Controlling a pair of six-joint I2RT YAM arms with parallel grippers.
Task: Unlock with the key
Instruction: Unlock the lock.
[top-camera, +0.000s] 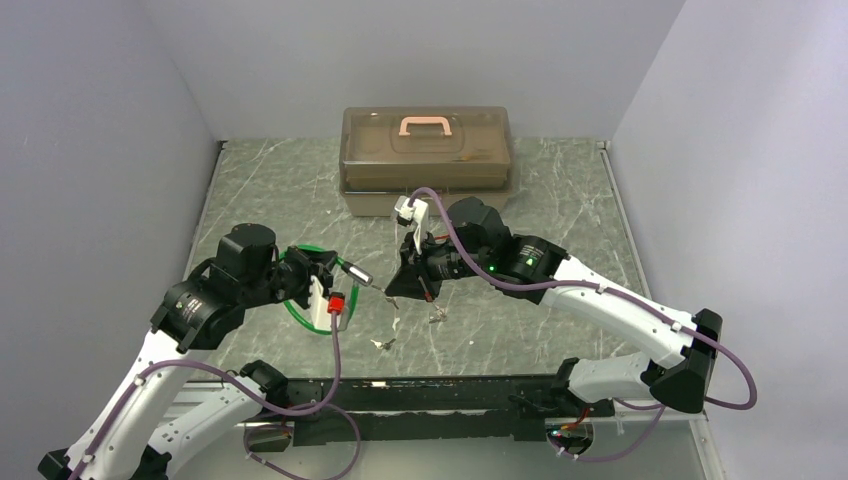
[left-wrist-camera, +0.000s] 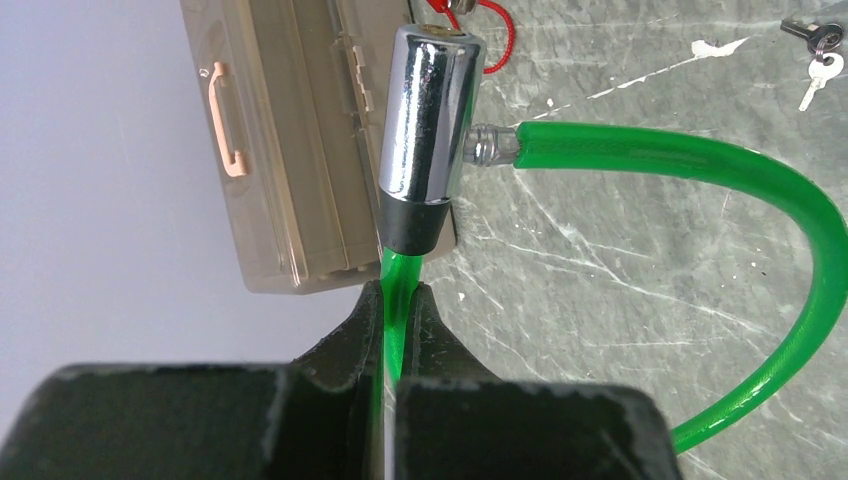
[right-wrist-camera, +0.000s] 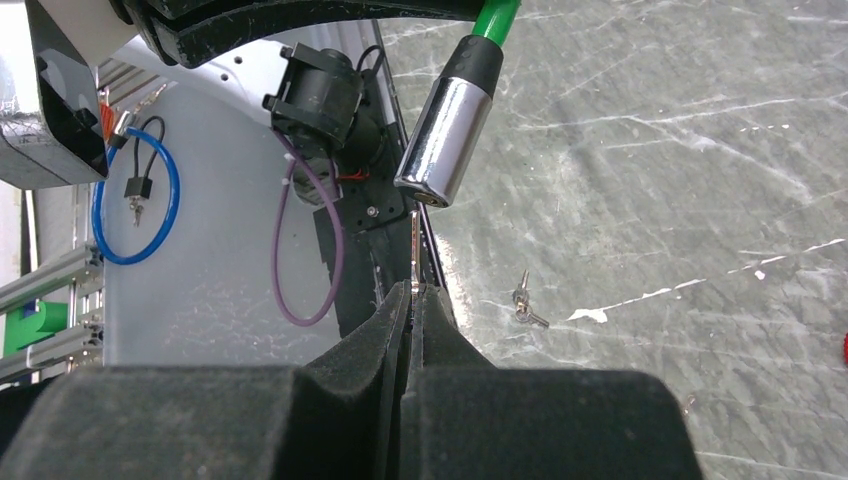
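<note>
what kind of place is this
Most likely a robot lab test cell: plain pale walls enclose a grey marbled tabletop, white-and-black robot arms, left and right, are bolted at its near edge, and a translucent brown plastic box sits at the back.

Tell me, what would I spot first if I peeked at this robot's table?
The bright green cable jumps out: it curls in a big loop, pinched in the left tool, with its shiny chrome lock sticking out past the tips. The right tool pinches a thin silver key just short of that lock. At the back sits a tan box with a pink handle.
</note>
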